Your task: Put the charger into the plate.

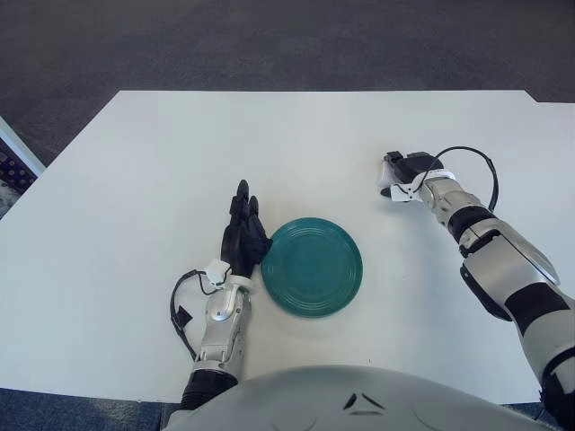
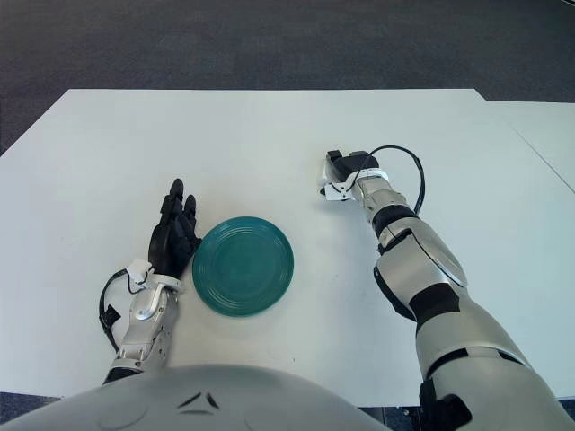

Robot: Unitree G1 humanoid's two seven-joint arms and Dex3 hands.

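A round teal plate (image 1: 312, 267) lies on the white table (image 1: 269, 144), near its front edge. My right hand (image 1: 401, 170) is up and to the right of the plate, a hand's width from its rim. Its fingers are open around a small charger (image 2: 340, 162), which they mostly hide. It is standing on the table, with a shadow under it. My left hand (image 1: 244, 226) shows at the plate's left rim with its fingers stretched out flat and nothing in it.
The table's far edge borders a dark carpet floor (image 1: 269, 45). A second white surface (image 2: 548, 135) adjoins on the right. Cables loop at both wrists.
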